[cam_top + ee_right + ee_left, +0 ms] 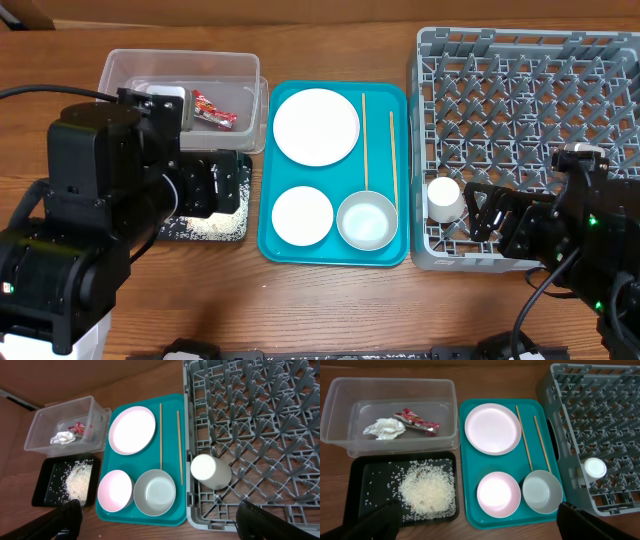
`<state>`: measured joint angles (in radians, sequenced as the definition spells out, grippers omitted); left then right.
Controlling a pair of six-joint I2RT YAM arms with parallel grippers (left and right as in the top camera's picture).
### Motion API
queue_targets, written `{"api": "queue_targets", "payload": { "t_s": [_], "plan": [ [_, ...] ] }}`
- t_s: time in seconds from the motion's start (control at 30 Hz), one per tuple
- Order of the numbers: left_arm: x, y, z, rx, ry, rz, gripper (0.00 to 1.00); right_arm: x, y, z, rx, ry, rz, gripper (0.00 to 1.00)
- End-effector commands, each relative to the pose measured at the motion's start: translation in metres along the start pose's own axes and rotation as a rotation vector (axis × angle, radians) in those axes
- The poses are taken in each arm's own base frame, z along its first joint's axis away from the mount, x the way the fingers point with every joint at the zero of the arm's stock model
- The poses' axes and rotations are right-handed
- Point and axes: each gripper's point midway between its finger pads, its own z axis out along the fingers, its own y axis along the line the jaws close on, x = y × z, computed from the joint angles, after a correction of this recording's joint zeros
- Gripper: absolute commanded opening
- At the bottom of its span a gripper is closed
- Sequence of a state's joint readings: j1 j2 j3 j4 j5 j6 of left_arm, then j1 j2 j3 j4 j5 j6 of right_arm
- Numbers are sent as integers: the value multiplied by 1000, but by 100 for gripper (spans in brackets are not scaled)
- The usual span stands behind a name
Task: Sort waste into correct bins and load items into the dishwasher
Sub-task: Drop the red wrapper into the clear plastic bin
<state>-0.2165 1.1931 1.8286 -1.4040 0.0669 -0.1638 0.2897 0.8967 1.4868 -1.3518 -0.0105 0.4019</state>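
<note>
Inside the clear, deep rectangular plastic tub [340,415] at the far left corner of the wooden worktop [330,300]: a crumpled shiny red snack wrapper [417,421] and, just beside it on the left, a crumpled white paper napkin [384,428]. Just beside the tub on its near side, a shallow black rectangular tray [365,470] with a heap of loose white rice grains [427,491] and stray grains scattered around the heap. In the middle of the worktop, a teal rectangular serving tray [378,130] with a large round white plate [316,125] at its far left, a smaller white dish [302,215] at its near left, a pale round bowl [367,221] just beside that dish at the near right, and two thin wooden chopsticks [365,140] side by side along its right half, the left one with its near end at the bowl's rim. Along the right edge of the worktop, a large square grey plastic dish rack [530,90] with rows of upright pegs, and in its near left corner a small white cup [444,198]; upright or tipped, hard to tell. Above the black tray, the left gripper [218,187], released, fingers spread wide. Over the near left part of the rack, just right of the cup, the right gripper [488,213], likewise released and spread wide.
</note>
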Motion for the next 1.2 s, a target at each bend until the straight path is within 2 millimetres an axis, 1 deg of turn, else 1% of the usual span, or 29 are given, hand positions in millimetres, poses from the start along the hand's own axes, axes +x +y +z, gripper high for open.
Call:
{"api": "queue_targets", "payload": {
  "t_s": [0.0, 0.2, 0.3, 0.63, 0.87, 1.17],
  "plan": [
    [-1, -2, -2, 7, -8, 20, 100, -4, 2, -4, -4, -18, -14, 100],
    [-1, -2, 4, 4, 9, 19, 100, -1, 0, -4, 1, -9, -13, 100],
    [-2, -2, 7, 3, 18, 18, 100, 7, -4, -4, 18, 26, -12, 100],
    [-2, -1, 23, -4, 59, 15, 100, 8, -4, -4, 20, 29, -12, 100],
    [-1, 0, 36, -10, 96, 13, 100, 8, -4, -4, 20, 29, -12, 100],
    [0, 2, 58, -20, 157, 9, 100, 8, -4, -4, 20, 29, -12, 100]
  ]
}}
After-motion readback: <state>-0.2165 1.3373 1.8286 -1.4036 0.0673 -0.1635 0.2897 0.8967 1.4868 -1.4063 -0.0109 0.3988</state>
